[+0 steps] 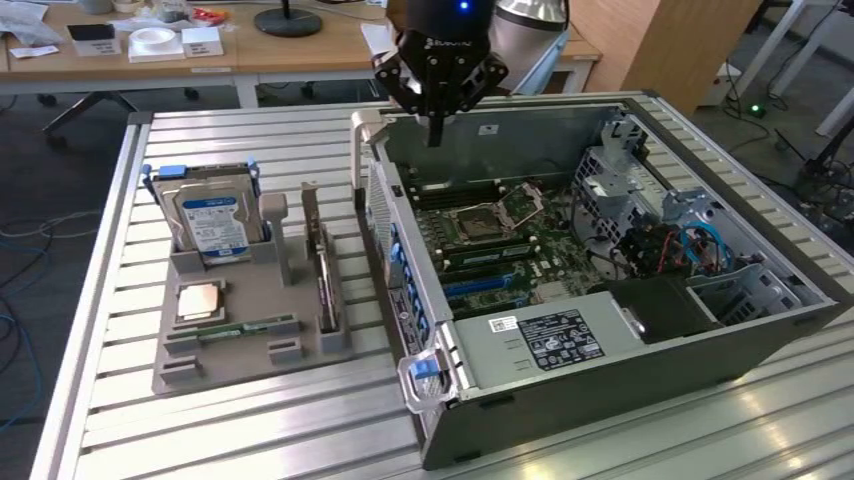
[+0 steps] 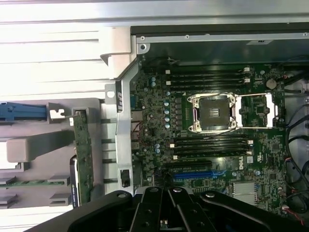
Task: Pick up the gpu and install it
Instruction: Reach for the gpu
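Observation:
The gpu (image 1: 324, 283) is a thin black card standing on edge in a slot of the grey holder (image 1: 254, 350), at the exterior view's left of the open computer case (image 1: 601, 350). From the wrist view it appears edge-on as a narrow green and black strip, the gpu (image 2: 83, 159). My gripper (image 1: 435, 132) hangs above the case's far corner, apart from the card, fingers shut with nothing between them. The gripper (image 2: 170, 199) sits over the motherboard (image 2: 154, 116) near the case wall.
The holder also carries a silver hard drive (image 1: 214, 222), a processor chip (image 1: 200, 300) and a green memory stick (image 1: 254, 328). Inside the case are an open processor socket (image 2: 215, 113), blue expansion slots (image 1: 474, 288), a drive cage (image 1: 627, 190) and cables. The slatted metal table (image 1: 267, 440) carries it all.

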`<move>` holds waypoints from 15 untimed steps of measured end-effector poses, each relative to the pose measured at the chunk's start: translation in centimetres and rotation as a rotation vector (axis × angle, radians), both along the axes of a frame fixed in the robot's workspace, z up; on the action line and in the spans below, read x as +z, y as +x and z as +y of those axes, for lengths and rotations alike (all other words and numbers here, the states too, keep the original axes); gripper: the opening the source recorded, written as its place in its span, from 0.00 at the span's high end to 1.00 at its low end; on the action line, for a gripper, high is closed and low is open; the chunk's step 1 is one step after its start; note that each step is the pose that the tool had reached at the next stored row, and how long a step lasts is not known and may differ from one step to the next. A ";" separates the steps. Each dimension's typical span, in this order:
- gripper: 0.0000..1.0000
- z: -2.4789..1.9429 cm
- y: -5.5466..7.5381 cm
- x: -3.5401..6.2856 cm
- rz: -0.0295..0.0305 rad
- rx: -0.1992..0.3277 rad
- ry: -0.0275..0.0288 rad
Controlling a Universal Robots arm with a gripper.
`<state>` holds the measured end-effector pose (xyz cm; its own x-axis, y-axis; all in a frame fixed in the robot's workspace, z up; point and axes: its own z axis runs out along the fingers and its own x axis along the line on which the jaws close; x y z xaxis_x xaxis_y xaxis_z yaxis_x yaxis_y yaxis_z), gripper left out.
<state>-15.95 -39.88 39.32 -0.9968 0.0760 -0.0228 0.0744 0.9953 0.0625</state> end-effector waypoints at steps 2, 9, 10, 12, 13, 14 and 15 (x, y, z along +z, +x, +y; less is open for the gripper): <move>0.89 0.00 -0.2 0.00 -0.0002 0.000 -0.0001; 0.89 0.00 -1.0 0.00 -0.0021 0.000 0.0000; 0.89 0.00 -1.2 0.00 -0.0026 0.000 -0.0001; 0.89 0.00 -1.4 0.00 -0.0031 0.000 -0.0001; 0.89 0.00 -1.5 0.00 -0.0034 0.000 0.0000; 0.89 0.00 -1.6 0.00 -0.0037 0.000 0.0000; 0.89 0.00 -1.7 0.00 -0.0038 0.000 0.0000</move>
